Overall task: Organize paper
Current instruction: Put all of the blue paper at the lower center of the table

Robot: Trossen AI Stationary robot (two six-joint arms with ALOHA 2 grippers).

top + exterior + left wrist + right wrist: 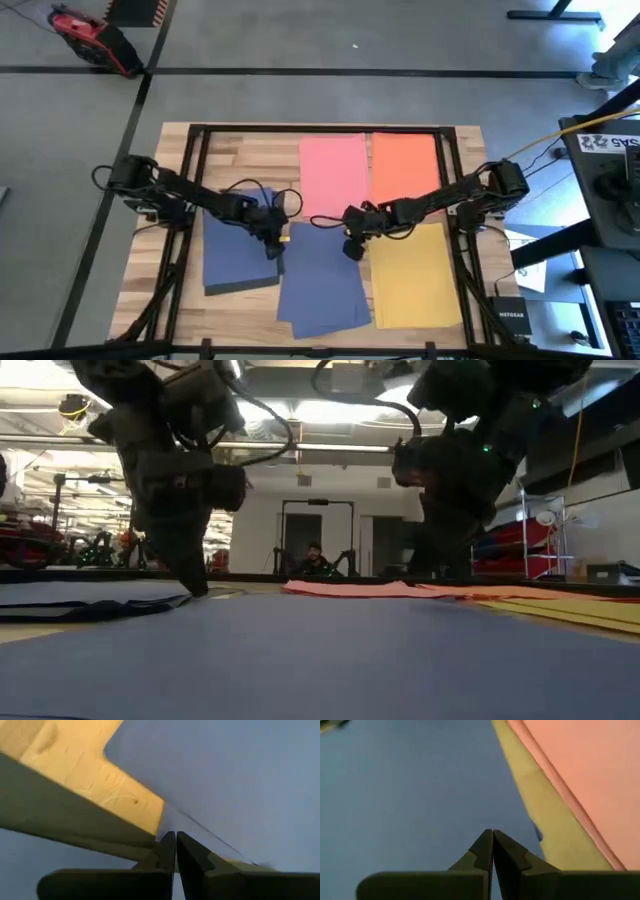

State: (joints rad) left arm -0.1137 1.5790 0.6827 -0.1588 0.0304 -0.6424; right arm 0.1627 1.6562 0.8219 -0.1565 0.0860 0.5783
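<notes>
Coloured paper lies flat on the wooden table: a pink sheet (332, 168) and an orange sheet (405, 163) at the far side, and a yellow sheet (415, 275) at the near right. Fanned blue sheets (320, 282) lie in the middle, and a darker blue stack (232, 255) lies at the left. My left gripper (275, 248) is shut, tips down at the blue sheets' left edge (200, 827). My right gripper (352, 246) is shut over the blue sheets' far right part (420, 795), beside the pink sheet (580, 775). My left gripper comes steeply from above, and its shut fingertips (196, 590) meet the surface at the left edge of the blue sheets (187, 822), near their far corner. The sheets lie flat on the table. My right gripper points down at the blue sheet (485, 820) close to its right edge. Whether its shut tips touch the paper, I cannot tell. In the low view the pink sheet (350, 589) lies beyond them.
A black frame (320, 128) runs around the table's edges. A strip of bare wood (540, 820) lies between the blue and pink sheets. Cables hang by both arms. A person (314, 558) sits far behind the table. A desk with equipment (610, 170) stands off the right edge.
</notes>
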